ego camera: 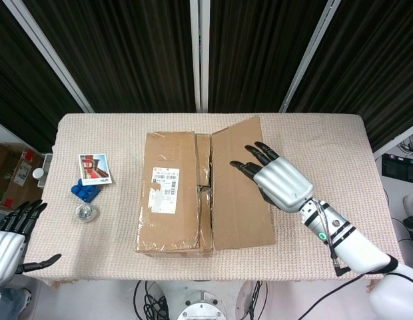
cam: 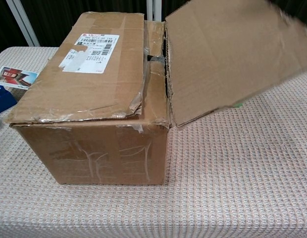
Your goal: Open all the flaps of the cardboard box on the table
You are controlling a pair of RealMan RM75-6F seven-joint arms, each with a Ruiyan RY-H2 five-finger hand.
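Note:
The cardboard box [ego camera: 173, 200] stands mid-table. Its left top flap [ego camera: 168, 190], the one with the white label, lies flat and closed. The right top flap [ego camera: 238, 200] is swung outward and leans out past the box's right side; in the chest view this right flap [cam: 228, 54] tilts up toward the right, beside the box front [cam: 94, 148]. My right hand [ego camera: 276, 181] hovers at the flap's outer edge with its fingers stretched toward the box, holding nothing. My left hand [ego camera: 10, 241] hangs off the table's near left corner, fingers apart and empty.
A photo card [ego camera: 95, 169], a blue object [ego camera: 85, 191] and a small shiny item [ego camera: 85, 212] lie at the table's left. The swung flap covers the yellow and green toys to the box's right. Another carton [ego camera: 10, 175] sits on the floor at far left.

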